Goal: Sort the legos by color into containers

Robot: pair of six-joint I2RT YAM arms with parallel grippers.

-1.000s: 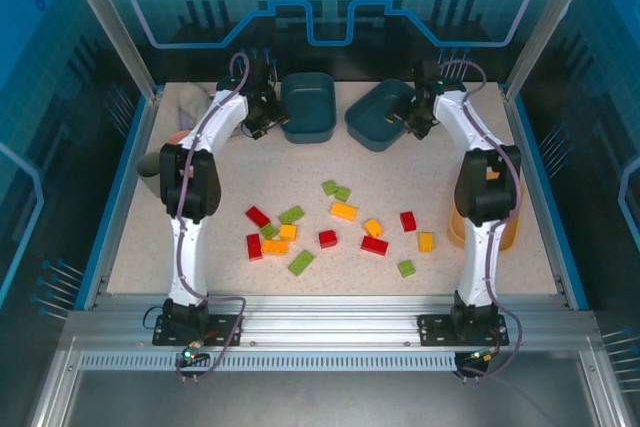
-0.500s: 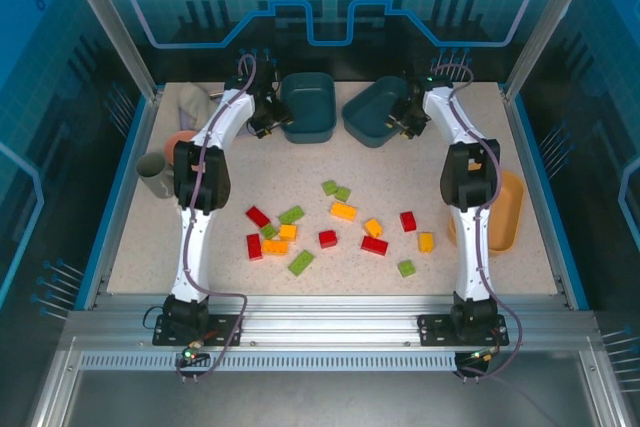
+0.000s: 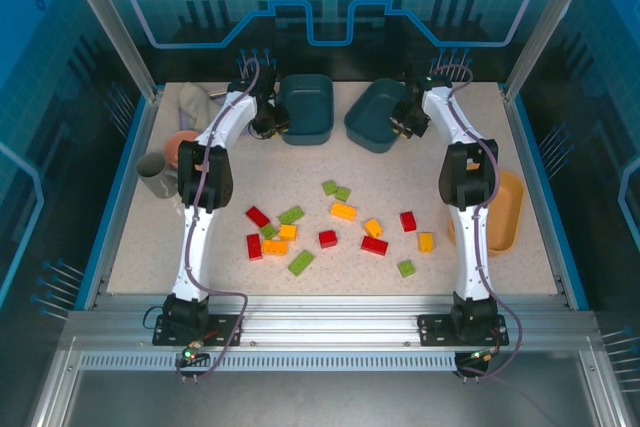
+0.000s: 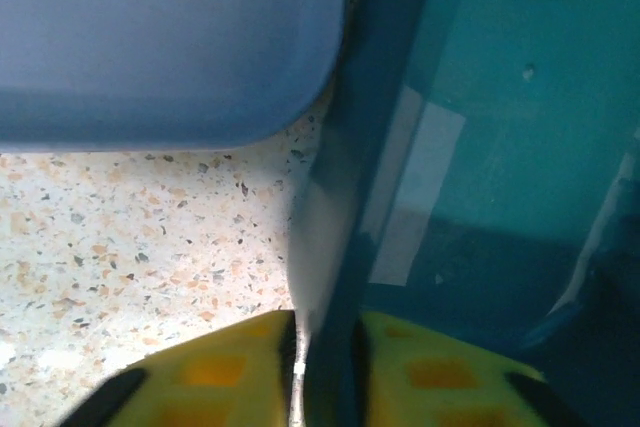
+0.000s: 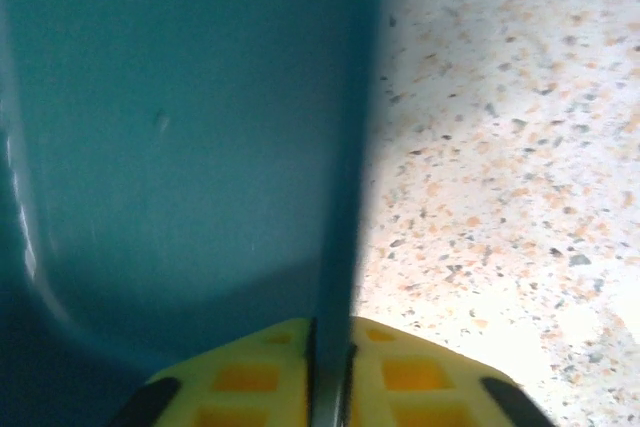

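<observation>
Left hand [image 4: 325,337], right hand [image 5: 330,347] clamped teal tubs [image 3: 308,107] [image 3: 372,119]

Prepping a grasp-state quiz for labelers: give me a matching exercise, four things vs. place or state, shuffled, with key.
Things:
1. left teal tub
2. right teal tub
3. yellow-orange tub
4. legos

Place or state:
A. loose on the middle of the table
B. rim clamped by the right gripper
C. by the table's right edge, no gripper on it
D. wall clamped by the left gripper

Pairs: 1-D, 2-B, 3-C, 4-A
</observation>
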